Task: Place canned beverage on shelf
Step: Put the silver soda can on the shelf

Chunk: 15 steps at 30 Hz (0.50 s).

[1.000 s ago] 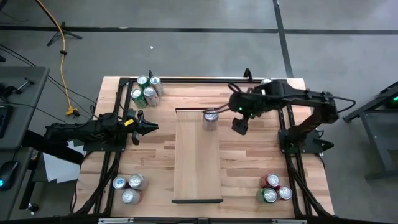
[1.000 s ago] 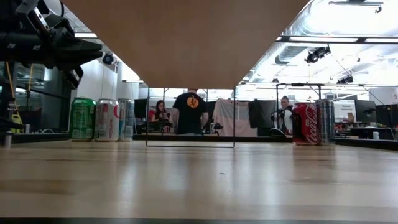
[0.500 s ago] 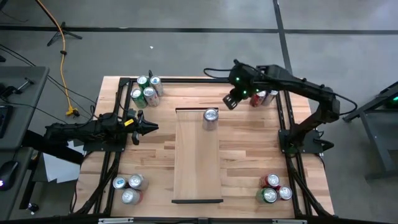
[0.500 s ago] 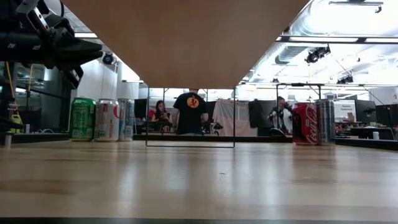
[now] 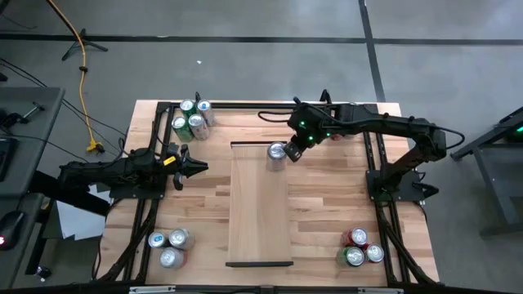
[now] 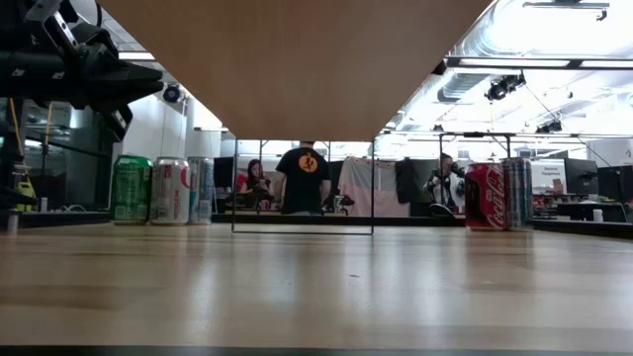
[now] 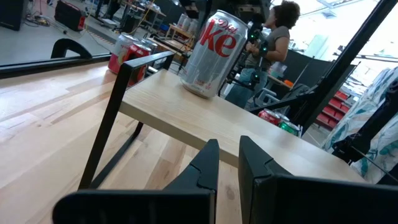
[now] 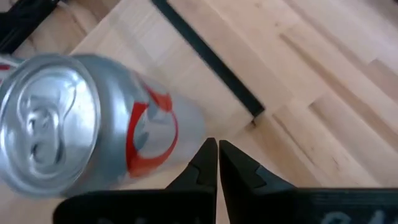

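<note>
The can [image 5: 277, 153] is standing upright on the shelf [image 5: 259, 212], at the shelf's 12 o'clock end and toward its 3 o'clock edge. The left wrist view is showing it as a silver can [image 7: 213, 51] with red lettering, sitting on the pale board [image 7: 249, 130] near a corner. From the right wrist view the can [image 8: 81, 121] is looking blurred, its pull-tab top facing the camera.

The right gripper [image 5: 292, 152] is hanging just beside the can at its 3 o'clock side, fingers [image 8: 205, 163] pressed together and holding nothing; whether they are touching the can I cannot tell. The right arm is reaching in from 3 o'clock.

The left gripper [image 5: 199, 167] is waiting well apart at 9 o'clock of the shelf, its fingers [image 7: 208, 163] drawn close together and gripping nothing, pointing toward the shelf.

The shelf is running from 12 to 6 o'clock down the middle of the table [image 5: 212, 212]. Clusters of cans are sitting near the table's corners: one at 10 o'clock [image 5: 191, 120], one at 7 o'clock [image 5: 170, 247], one at 5 o'clock [image 5: 359, 247]. In the low view, cans [image 6: 160, 190] are standing on either side, and people [image 6: 303, 177] are showing in the room beyond.
</note>
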{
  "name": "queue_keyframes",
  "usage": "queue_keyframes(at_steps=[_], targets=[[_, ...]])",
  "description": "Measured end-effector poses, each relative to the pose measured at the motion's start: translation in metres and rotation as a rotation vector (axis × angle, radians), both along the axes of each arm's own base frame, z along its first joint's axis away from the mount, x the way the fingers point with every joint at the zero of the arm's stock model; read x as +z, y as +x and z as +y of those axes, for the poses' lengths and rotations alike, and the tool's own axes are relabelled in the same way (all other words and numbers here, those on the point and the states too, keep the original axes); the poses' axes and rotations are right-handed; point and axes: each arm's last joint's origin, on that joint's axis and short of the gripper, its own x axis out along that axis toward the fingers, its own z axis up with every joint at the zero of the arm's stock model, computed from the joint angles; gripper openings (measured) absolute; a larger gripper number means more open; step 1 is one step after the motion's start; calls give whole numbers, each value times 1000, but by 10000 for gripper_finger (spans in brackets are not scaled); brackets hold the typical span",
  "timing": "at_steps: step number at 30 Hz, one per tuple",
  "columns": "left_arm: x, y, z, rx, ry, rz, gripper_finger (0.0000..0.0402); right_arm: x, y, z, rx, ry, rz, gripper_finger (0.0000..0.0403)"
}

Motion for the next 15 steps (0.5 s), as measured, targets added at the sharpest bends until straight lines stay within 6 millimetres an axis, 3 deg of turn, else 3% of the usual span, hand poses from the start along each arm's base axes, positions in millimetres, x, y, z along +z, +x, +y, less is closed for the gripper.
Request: queue_keyframes(at_steps=[15], targets=[[0, 0, 0, 0, 0, 1, 1, -6, 28, 10, 28, 64, -132, 0]])
